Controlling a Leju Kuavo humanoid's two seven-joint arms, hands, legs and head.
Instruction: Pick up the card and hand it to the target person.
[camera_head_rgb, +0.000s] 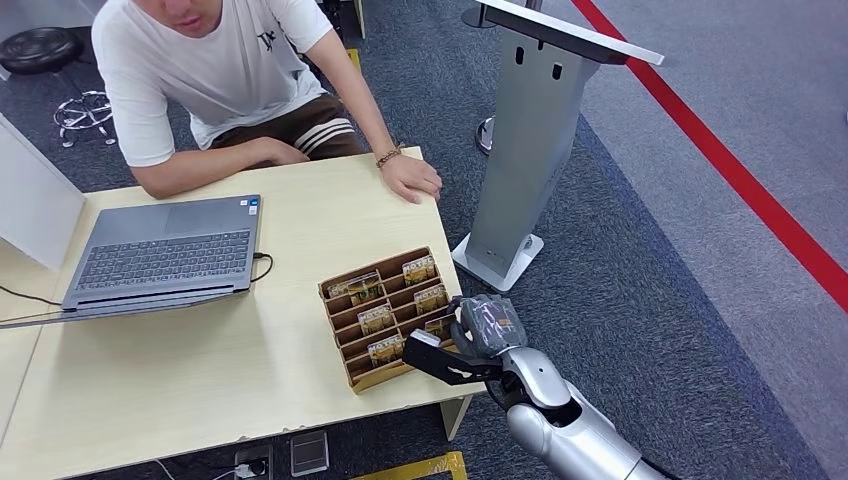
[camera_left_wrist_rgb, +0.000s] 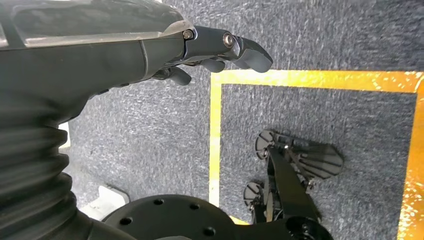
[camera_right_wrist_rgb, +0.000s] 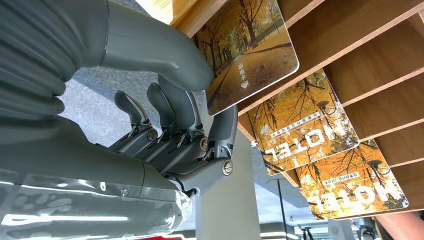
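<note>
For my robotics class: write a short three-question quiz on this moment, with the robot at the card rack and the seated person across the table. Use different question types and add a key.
1. True or false: the right hand pinches a card at the wooden rack.
2. Multiple choice: the laptop on the table is A) shut, B) open, C) held by the person.
3. Fill in: the left hand hangs above grey carpet marked with ______ tape.

Key: 1 true; 2 B; 3 yellow.
</note>
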